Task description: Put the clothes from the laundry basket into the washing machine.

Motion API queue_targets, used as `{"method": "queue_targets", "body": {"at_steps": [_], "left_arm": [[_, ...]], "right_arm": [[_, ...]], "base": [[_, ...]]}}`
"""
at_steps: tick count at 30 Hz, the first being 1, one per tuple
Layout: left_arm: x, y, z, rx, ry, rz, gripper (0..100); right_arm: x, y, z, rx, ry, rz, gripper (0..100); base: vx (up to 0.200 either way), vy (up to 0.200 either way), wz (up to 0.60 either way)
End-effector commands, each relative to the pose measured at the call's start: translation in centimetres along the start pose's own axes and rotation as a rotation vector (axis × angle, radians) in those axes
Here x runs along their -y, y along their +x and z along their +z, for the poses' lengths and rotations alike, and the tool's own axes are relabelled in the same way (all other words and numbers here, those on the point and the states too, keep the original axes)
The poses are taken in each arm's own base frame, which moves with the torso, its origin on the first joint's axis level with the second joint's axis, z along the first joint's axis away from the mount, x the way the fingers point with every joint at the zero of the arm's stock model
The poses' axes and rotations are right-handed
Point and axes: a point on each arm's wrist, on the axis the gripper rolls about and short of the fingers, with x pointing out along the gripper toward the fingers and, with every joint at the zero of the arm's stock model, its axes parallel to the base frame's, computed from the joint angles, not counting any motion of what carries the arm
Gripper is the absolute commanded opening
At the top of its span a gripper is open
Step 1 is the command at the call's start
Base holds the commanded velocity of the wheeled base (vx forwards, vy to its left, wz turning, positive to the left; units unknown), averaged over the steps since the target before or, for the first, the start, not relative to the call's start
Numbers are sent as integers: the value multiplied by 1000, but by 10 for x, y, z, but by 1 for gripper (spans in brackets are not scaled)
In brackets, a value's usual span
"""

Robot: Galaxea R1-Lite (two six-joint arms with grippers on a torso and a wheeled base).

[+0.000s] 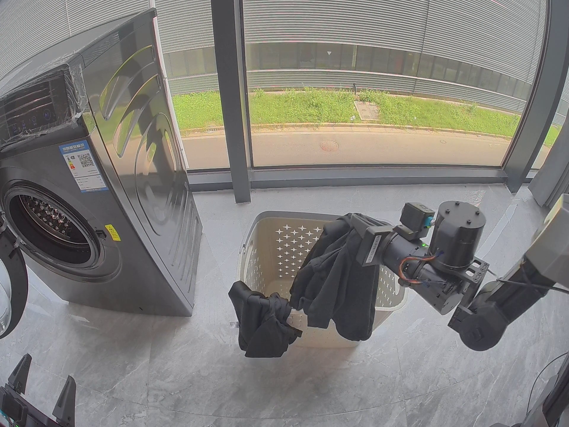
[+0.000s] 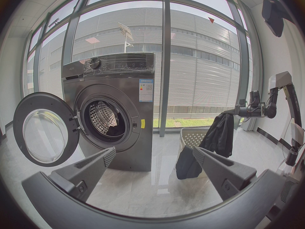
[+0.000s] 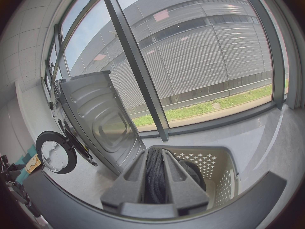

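Where the marble floor [image 1: 178, 375] meets the tall window [image 1: 379, 90], the washing machine [image 1: 89, 209] stands at the left, its door [image 2: 46, 129] swung open. The left hand [image 2: 152, 151] hangs low before it, fingers spread, holding nothing. Further right, a black garment [image 1: 264, 321] drapes over the rim of the laundry basket [image 1: 278, 244], and the right hand [image 3: 155, 153] clamps a second dark garment [image 1: 335, 280] above the basket.

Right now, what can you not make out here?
- Head view: the floor of the laundry basket, mostly hidden by the dark garment in the right gripper.
- Left wrist view: a dark shape in the washing machine drum, too dim to identify.
- Head view: the door, cut off by the left edge.
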Motion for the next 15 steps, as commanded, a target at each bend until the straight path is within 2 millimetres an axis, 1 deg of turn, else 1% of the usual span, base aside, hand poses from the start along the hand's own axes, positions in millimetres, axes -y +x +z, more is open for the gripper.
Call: {"method": "queue_targets", "body": {"at_steps": [1,4,10,13,15], "left_arm": [[0,0,-5,0,-1,-1,100],[0,0,-5,0,1,-1,100],[0,0,-5,0,-1,-1,100],[0,0,-5,0,-1,-1,100],[0,0,-5,0,-1,-1,100]], "right_arm": [[-4,-27,36,85,-17,13,0],[-4,-41,50,85,-57,5,0],[-8,-66,81,155,-87,17,0],[-9,-79,91,158,-95,23,0],[-7,-94,93,129,-110,24,0]], "base": [[0,0,0],[0,0,0],[0,0,0],[0,0,0],[0,0,0]]}}
